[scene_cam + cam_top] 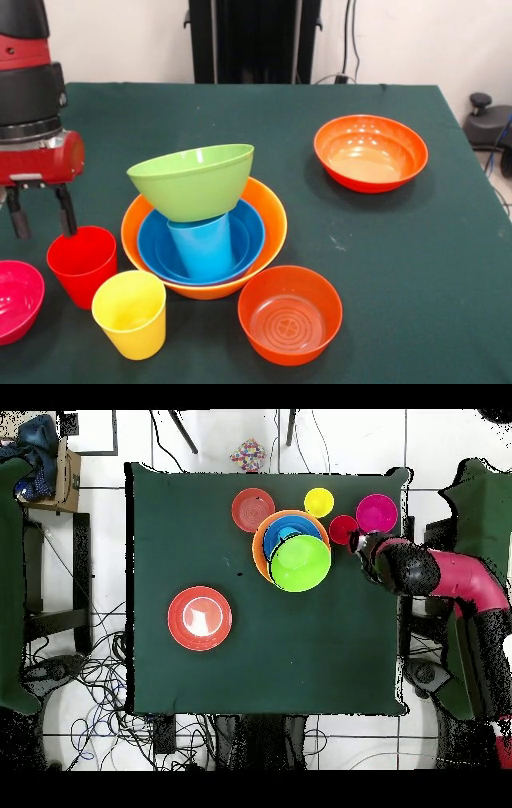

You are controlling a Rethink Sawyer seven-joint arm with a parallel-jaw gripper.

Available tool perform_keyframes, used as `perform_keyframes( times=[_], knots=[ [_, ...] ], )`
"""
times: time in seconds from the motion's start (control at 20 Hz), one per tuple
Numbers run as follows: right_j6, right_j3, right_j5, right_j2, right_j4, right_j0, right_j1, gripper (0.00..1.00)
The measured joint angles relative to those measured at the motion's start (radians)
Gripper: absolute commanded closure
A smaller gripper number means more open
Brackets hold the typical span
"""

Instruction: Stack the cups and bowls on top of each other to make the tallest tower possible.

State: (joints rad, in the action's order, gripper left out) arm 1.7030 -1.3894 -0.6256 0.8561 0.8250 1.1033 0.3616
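Note:
The tower (204, 232) has the pale orange bowl (268, 210) at the bottom, a blue bowl (244, 240) in it, a light blue cup (202, 246) standing in that, and a lime green bowl (194, 181) tilted on the cup. In the overhead view the green bowl (300, 563) covers most of the tower. The red cup (82, 265) and yellow cup (130, 313) stand at the front left. My gripper (40, 212) hangs open just behind the red cup's rim, holding nothing. It also shows in the overhead view (358, 544) beside the red cup (342, 529).
A magenta bowl (16, 300) sits at the left edge. One red-orange bowl (290, 314) is in front of the tower, another (370, 152) at the back right. The table's edge runs close by the magenta bowl (377, 513).

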Motion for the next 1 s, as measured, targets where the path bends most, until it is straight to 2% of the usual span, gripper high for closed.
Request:
perform_keyframes(
  times=[0.4, 1.0],
  knots=[
    [0.0, -0.012, 0.006, 0.001, -0.009, 0.016, -0.039, 0.0],
    [0.0, -0.012, 0.006, 0.0, -0.005, 0.016, -0.049, 0.0]
  ],
)
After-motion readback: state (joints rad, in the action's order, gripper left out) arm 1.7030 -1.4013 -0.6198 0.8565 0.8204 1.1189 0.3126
